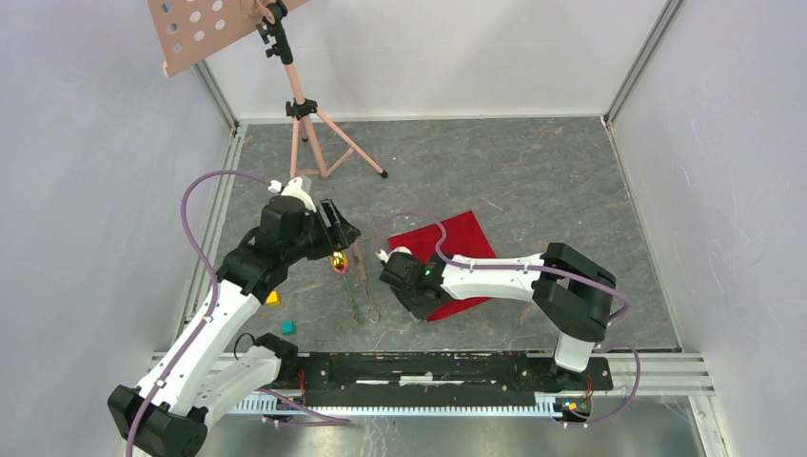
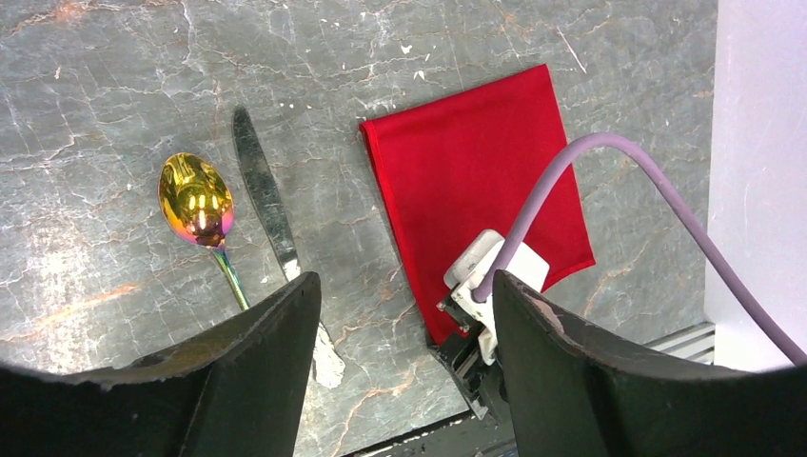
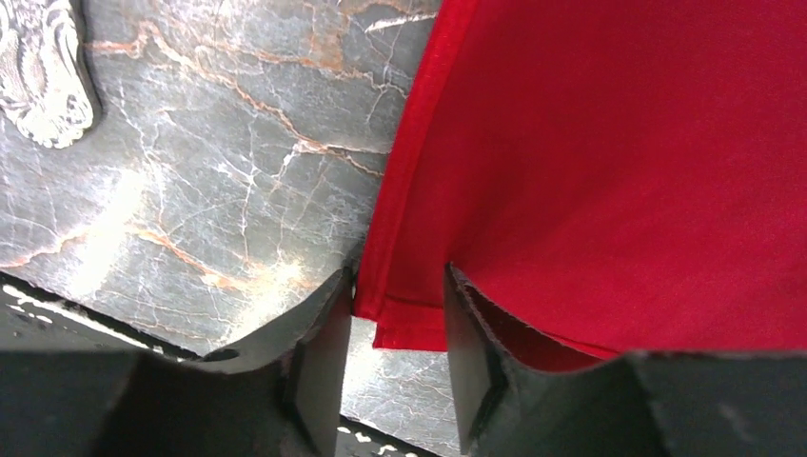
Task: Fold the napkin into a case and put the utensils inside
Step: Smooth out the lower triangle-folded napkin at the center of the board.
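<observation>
On the black base rail (image 1: pixel 447 367), left arm (image 1: pixel 205 333) and right arm (image 1: pixel 495 276) show white links and black joints. A lilac cable (image 1: pixel 186 214) trails each; the fingers (image 2: pixel 238 381) are matte black

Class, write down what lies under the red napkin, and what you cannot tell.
The napkin lies flat on the grey table. At its corner by the right gripper, a lower red layer shows. Anything beneath the cloth's middle is covered.

The top camera looks down over the whole counter (image 1: pixel 533 176) from its near edge. The left wrist view sits high, the right close; all share the napkin (image 1: pixel 462 238).
</observation>
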`<state>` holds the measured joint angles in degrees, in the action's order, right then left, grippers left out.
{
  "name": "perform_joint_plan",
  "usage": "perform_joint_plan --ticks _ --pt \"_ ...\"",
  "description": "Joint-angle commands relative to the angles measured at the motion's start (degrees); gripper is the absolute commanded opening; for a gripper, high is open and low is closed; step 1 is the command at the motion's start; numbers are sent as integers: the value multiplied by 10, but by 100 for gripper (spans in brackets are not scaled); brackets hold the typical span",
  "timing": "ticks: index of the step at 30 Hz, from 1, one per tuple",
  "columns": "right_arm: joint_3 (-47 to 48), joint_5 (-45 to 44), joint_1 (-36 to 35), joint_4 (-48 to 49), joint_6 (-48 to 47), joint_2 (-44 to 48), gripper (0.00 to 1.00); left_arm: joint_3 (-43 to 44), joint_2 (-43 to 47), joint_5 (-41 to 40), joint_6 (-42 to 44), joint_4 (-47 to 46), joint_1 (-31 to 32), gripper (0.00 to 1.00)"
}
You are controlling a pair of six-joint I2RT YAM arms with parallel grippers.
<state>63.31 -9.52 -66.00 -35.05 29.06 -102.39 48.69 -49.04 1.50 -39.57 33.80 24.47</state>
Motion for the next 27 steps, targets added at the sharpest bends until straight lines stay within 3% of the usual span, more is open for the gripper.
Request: perform_joint_plan --ticks 1,9,13,17,20,27 --pt "-24 -47 -3 1 12 -33 40 14 -9 -11 27 -15 -1 73" --pt "-34 -60 -1 36 -6 -8 1 6 -40 10 22 -30 -1 73" --pt "-63 -27 12 98 -21 51 0 -1 -93 73 7 -54 -1 75" --pt "-128 56 48 189 -15 133 0 -12 -173 187 -36 -108 0 76" --pt "-186 119 81 255 0 183 0 -43 -211 244 -101 -197 1 77" --pt "-288 203 150 354 34 267 0 -68 -301 275 -218 -318 9 80"
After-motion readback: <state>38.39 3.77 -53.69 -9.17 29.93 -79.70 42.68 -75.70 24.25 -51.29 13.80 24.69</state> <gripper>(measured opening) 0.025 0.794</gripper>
